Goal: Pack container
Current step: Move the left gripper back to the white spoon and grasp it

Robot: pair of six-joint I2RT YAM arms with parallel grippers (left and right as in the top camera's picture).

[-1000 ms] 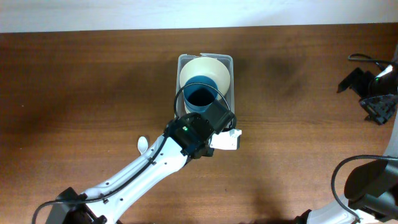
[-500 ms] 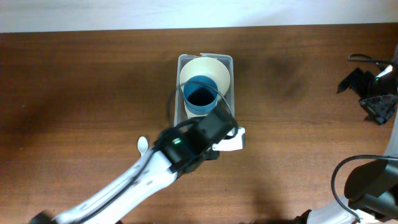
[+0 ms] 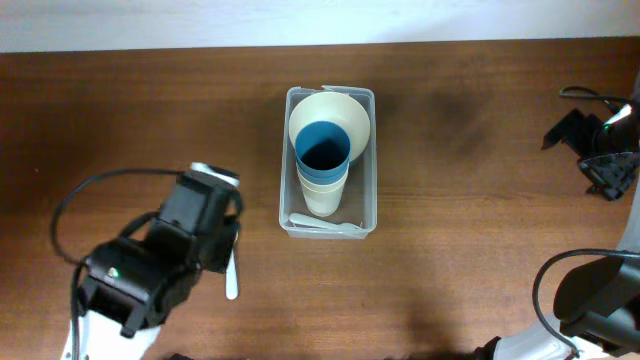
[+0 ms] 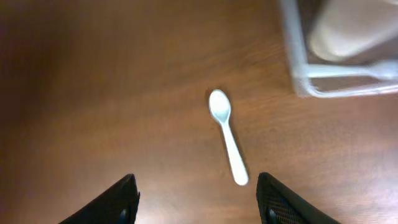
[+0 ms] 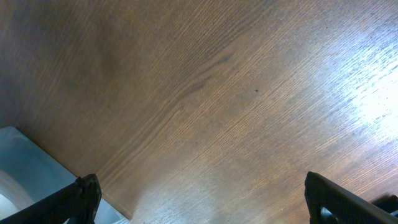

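Your left hand [image 4: 196, 180] hangs over the counter [image 4: 93, 93] with its fingers spread and nothing between them. A white plastic spoon [image 4: 227, 140] lies on the wood just beneath it, its bowl pointing away from the hand. Just right of the spoon, near the counter's middle, sits the clear container [image 3: 284, 190]. Inside, a cream bowl [image 3: 345, 110] leans at the far end, nested cups [image 3: 322, 185] rest against it, the innermost blue, and a white utensil [image 3: 325, 223] lies across the near end. Your right hand [image 5: 202, 199] is out by the counter's right end, well apart from the container, wide open and empty
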